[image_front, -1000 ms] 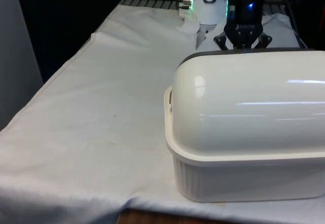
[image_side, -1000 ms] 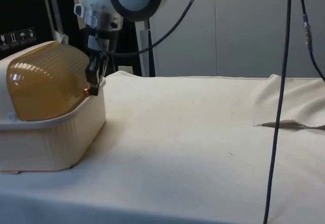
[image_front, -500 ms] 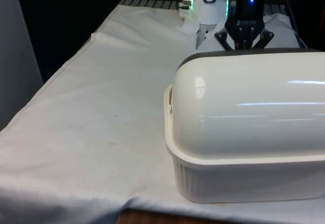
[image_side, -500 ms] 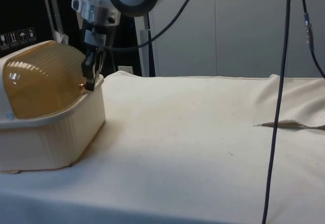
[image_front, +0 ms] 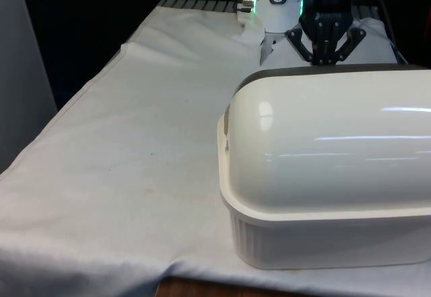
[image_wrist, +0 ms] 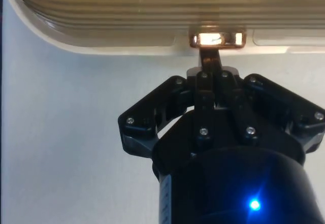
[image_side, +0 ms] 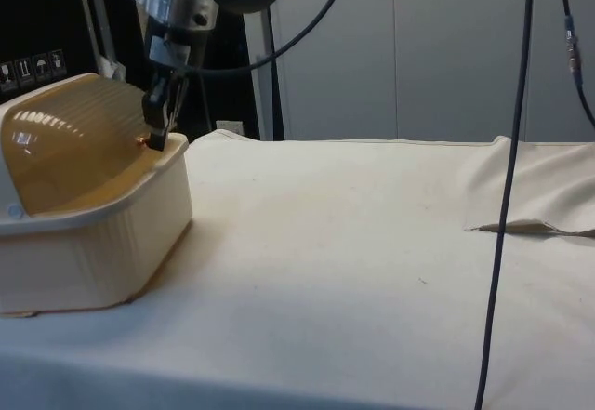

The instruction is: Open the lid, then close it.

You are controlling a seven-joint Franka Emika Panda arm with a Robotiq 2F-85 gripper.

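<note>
**Wrist view: fingers pinched on the lid's handle, lift under way**

Wrist view gives us the clearest read: the gripper [image_wrist: 212,66] has its two fingers drawn together on the small shiny handle [image_wrist: 217,39] at the edge of the lid [image_wrist: 152,5]. In the side view the lid [image_side: 70,145] is an amber, see-through, ribbed dome rolled part-way back into the bread box [image_side: 102,243], leaving a strip of the box's rim uncovered beside the gripper [image_side: 154,136]. We judge the opening half of the task to be in hand.

To do it well, we should follow the lid's curve up and over the box instead of pulling straight, and keep the pinch firm, since the handle is small and slick.

Seen in the front view, the bread box [image_front: 323,240] is glossy cream plastic, with a rounded smooth back and a fluted base. Under the box lies a soft, faintly creased white cloth [image_front: 135,142].
</note>
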